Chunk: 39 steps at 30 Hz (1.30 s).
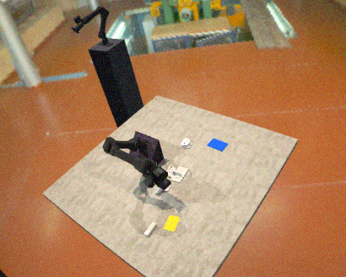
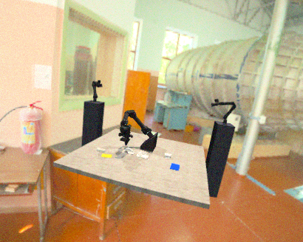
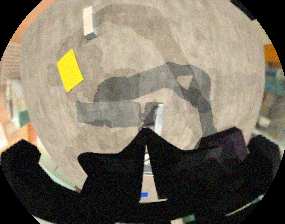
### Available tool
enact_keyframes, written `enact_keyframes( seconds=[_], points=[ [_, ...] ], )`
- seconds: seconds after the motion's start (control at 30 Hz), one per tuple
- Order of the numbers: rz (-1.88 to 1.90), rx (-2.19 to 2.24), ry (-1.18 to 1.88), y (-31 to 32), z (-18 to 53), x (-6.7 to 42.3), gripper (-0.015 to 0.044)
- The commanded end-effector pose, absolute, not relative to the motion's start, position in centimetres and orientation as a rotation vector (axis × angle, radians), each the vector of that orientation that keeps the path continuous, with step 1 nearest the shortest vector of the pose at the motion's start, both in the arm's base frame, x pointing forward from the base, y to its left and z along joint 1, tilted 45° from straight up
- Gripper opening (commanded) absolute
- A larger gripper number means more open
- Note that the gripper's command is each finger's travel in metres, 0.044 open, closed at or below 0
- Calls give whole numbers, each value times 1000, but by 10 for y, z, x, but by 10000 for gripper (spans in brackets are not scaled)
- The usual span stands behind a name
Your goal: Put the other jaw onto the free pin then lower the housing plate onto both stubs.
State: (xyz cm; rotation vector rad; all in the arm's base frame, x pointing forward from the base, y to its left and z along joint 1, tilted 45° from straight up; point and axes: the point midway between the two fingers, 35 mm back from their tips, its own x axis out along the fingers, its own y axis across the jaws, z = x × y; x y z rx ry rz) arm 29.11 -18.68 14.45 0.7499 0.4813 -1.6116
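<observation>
My gripper (image 1: 159, 184) (image 2: 126, 143) (image 3: 145, 130) is shut and empty, its fingertips together above the table. A white part (image 1: 159, 191) (image 2: 129, 151) (image 3: 159, 118) lies on the table just below it, mostly hidden by the fingers in the wrist view. The white base plate (image 1: 181, 174) (image 2: 142, 154) lies beside it, with small grey and white parts on it; whether the jaws are on their pins or the teeth mesh is too small to tell. Another small white piece (image 1: 186, 143) (image 2: 168, 156) lies apart. I cannot tell which piece is the housing plate.
A white block (image 1: 150, 229) (image 2: 100, 150) (image 3: 89, 21) lies near a yellow patch (image 1: 172, 223) (image 2: 106, 156) (image 3: 70, 71). A blue patch (image 1: 217, 144) (image 2: 174, 167) lies beyond the small white piece. A dark wedge (image 1: 151, 145) (image 2: 149, 142) stands by the arm.
</observation>
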Motion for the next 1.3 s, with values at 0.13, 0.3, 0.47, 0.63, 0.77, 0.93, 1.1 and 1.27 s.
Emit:
enact_keyframes(
  seconds=[0.13, 0.3, 0.47, 0.63, 0.77, 0.93, 1.1, 1.27],
  points=[
    [-1621, 767, 457, -188, 145, 292, 0],
    [-1621, 767, 457, -194, 140, 292, 0],
    [-1621, 767, 457, -199, 134, 292, 0],
    [-1621, 767, 457, -205, 128, 292, 0],
    [-1621, 767, 457, -210, 124, 291, 0],
    [-1621, 766, 456, -216, 118, 290, 0],
    [-1621, 765, 455, -221, 113, 289, 0],
    [-1621, 764, 454, -227, 107, 288, 0]
  ],
)
